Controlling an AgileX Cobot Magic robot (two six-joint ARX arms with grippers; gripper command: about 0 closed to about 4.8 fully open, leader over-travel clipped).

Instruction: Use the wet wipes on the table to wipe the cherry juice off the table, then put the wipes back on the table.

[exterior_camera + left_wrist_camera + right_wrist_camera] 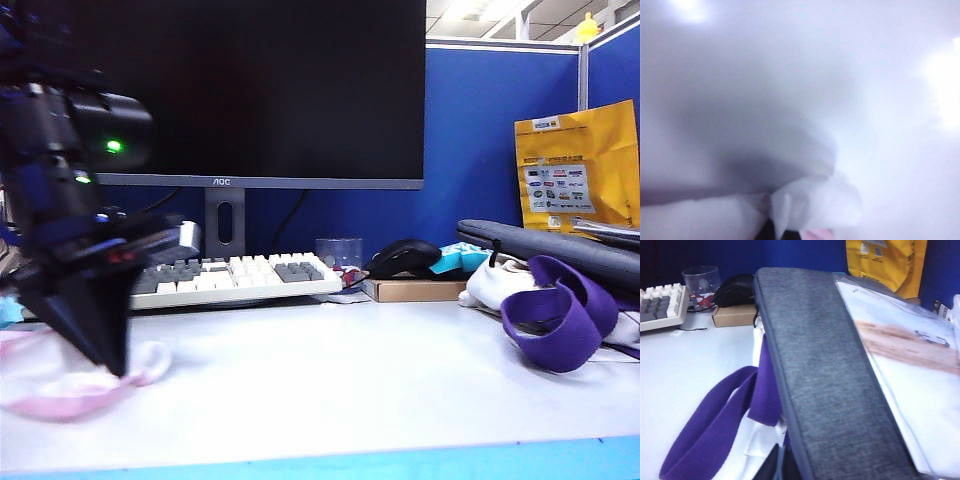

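My left gripper (112, 366) points straight down at the left of the table (380, 380), shut on the wet wipes (75, 392), a crumpled white sheet with pink stains pressed to the surface. In the blurred left wrist view the wet wipes (815, 202) bulge out past the dark fingertips (769, 233). A faint pink streak of cherry juice (22, 342) shows at the far left edge. My right gripper (782, 467) is out of the exterior view; it is shut with nothing in it, beside a grey sleeve (825, 380) and a purple strap (715, 430).
A keyboard (235, 277) and a monitor (250, 90) stand at the back. A mouse (402, 256) rests on a cardboard box (412, 290), with a glass (338, 252) beside it. A white cloth bundle with a purple strap (555, 315) lies at the right under the grey sleeve (560, 250).
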